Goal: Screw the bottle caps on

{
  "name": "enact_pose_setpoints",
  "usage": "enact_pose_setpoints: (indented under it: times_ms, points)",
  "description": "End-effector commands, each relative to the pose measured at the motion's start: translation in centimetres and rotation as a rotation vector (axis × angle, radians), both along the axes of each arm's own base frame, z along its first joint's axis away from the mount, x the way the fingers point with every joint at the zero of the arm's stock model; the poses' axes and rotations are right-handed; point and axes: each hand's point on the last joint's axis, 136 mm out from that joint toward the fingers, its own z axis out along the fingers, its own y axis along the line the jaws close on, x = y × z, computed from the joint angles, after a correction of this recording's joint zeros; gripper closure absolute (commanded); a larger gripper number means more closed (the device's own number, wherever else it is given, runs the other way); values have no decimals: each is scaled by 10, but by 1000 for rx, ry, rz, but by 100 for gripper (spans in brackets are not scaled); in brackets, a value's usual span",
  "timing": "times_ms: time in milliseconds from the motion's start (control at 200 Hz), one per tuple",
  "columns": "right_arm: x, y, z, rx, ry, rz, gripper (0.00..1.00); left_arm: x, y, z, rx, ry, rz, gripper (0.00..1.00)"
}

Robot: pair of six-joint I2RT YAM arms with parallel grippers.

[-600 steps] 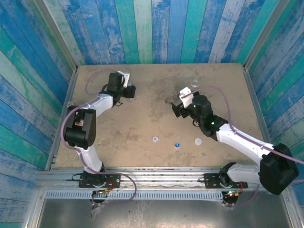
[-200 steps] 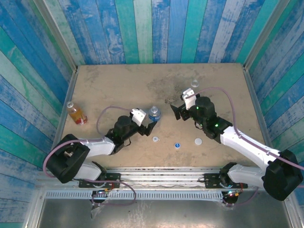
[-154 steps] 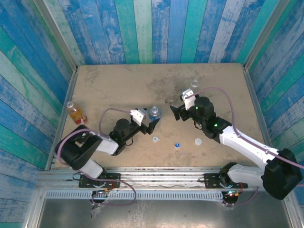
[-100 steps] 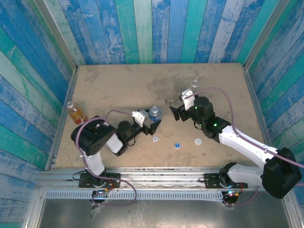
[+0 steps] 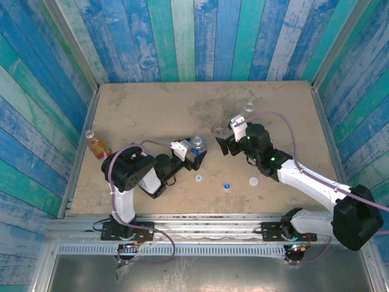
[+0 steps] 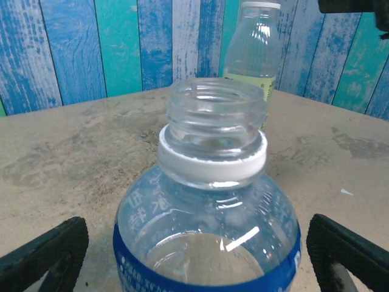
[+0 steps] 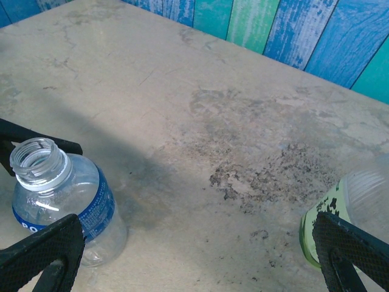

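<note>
Tabletop (image 5: pixel 152 109) stretches wide around blue-label bottle (image 6: pixel 213 182) flanked by spread left end effector (image 6: pixel 196 255); right end effector (image 7: pixel 197 252) spread

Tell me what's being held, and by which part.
Nothing is held. The open left end effector straddles the clear blue-labelled plastic bottle without touching; right end effector open too.

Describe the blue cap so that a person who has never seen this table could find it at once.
On the sandy table walled by blue and green planks, three small round caps lie in a row toward the front edge. The blue cap is the middle one; its neighbours, the left cap and the right cap, are pale.
</note>
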Motion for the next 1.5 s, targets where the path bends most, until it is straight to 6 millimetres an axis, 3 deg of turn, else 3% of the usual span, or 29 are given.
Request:
enact_pose_setpoints:
  times_ms: [0, 421, 446, 456, 481, 511, 606, 836, 951, 1242, 1492]
  points:
    - [0, 3, -1, 15, 8, 7, 0, 4, -4, -6, 14, -13, 0, 10]
    - [1, 5, -5, 18, 24, 12, 0, 5, -2, -18, 1, 66, 11, 22]
    - [1, 6, -6, 18, 26, 12, 0, 5, -2, -18, 1, 68, 13, 28]
    - [1, 5, -6, 17, 26, 12, 0, 5, -1, -19, 1, 71, 15, 37]
    - [1, 6, -6, 18, 25, 12, 0, 6, 0, -19, -4, 77, 24, 45]
    - [1, 5, -6, 18, 27, 11, 0, 7, 1, -19, -6, 77, 33, 49]
    - [1, 5, -7, 18, 28, 10, 0, 5, 1, -20, 0, 77, 25, 39]
    - [-1, 5, -7, 28, 35, 8, 0, 2, 0, -17, -3, 69, 11, 42]
    - [-1, 4, -8, 29, 37, 8, 0, 1, -2, -17, 2, 76, -2, 33]
    - [-5, 2, -12, 26, 57, 1, 0, -5, -2, -6, -9, 62, -21, 39]
    - [-31, -13, -18, 28, 128, -11, 0, -16, -3, 17, 0, 34, -66, 38]
